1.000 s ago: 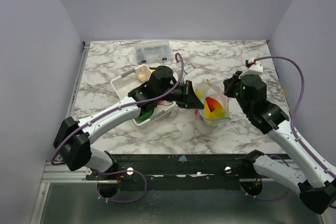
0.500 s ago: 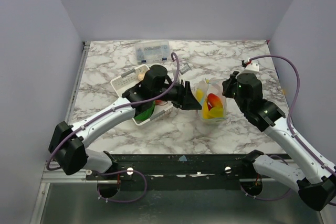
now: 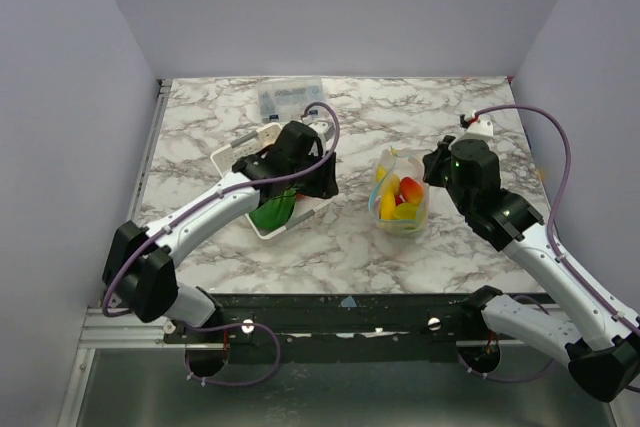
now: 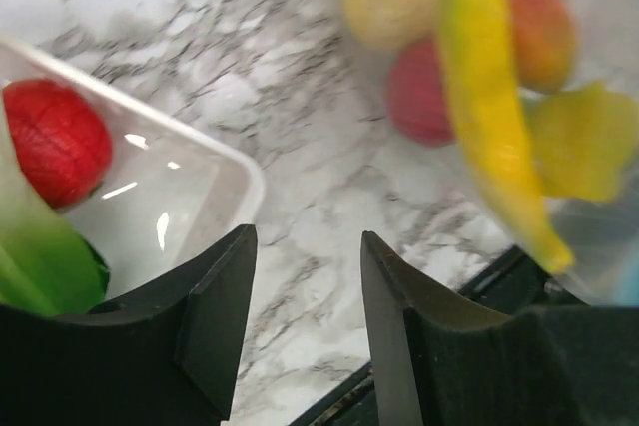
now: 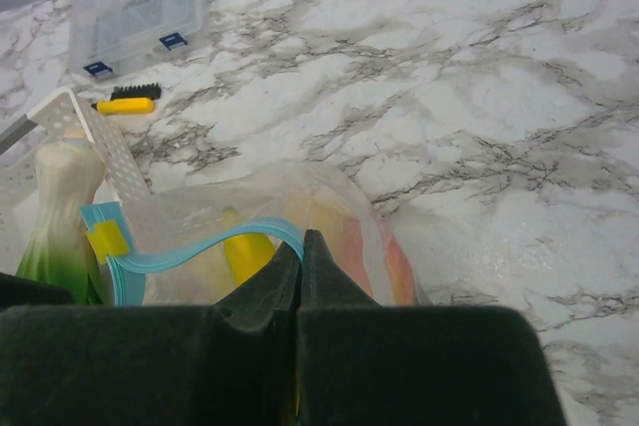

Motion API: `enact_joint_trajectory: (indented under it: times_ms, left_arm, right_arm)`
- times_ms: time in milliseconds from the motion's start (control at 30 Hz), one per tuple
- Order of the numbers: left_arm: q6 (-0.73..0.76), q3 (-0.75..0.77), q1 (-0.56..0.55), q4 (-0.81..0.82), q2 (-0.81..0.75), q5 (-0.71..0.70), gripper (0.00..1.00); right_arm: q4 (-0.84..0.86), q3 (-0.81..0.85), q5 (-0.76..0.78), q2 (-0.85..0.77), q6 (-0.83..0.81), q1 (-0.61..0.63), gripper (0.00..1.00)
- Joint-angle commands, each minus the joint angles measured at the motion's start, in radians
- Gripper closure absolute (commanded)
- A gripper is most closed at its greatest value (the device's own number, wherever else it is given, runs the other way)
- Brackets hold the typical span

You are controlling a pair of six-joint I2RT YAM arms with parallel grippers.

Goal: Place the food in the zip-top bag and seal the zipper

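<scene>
My right gripper (image 5: 302, 246) clamped on zip-top bag (image 5: 329, 197).
My left gripper (image 4: 305, 246), fingers apart, hangs over the tray (image 4: 200, 177) edge, left of the food (image 4: 489, 117).

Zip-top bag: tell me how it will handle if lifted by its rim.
Probably floppy: the zipper waves and the clear film bulges around the food. Lifted by the right gripper at one rim point, the zip-top bag would likely sag and tilt, bottom-heavy.

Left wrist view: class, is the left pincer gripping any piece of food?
No, the left pincer stands open, and only bare marble table shows in its gap.
</scene>
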Motion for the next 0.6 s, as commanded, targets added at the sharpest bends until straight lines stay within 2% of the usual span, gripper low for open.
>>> enact_joint_trajectory:
  times_ms: [0, 67, 267, 467, 567]
  left_arm:
    - [0.044, 0.057, 0.012, -0.149, 0.131, -0.185, 0.55]
    - [0.033, 0.066, 0.025, -0.138, 0.176, -0.231, 0.55]
    - [-0.001, 0.097, 0.101, -0.091, 0.297, -0.208, 0.55]
    - [-0.012, 0.117, 0.153, -0.075, 0.321, -0.225, 0.53]
    - [-0.028, 0.122, 0.177, -0.099, 0.315, -0.288, 0.5]
  right_arm:
    - [0.021, 0.001, -0.013, 0.001, 0.002, -0.002, 0.99]
    - [0.021, 0.003, -0.016, -0.004, 0.001, -0.002, 0.99]
    - [0.021, 0.006, -0.031, -0.007, 0.005, -0.003, 0.99]
    - [0.025, 0.007, -0.041, -0.002, 0.005, -0.003, 0.99]
    - [0.029, 0.008, -0.046, 0.003, 0.004, -0.003, 0.99]
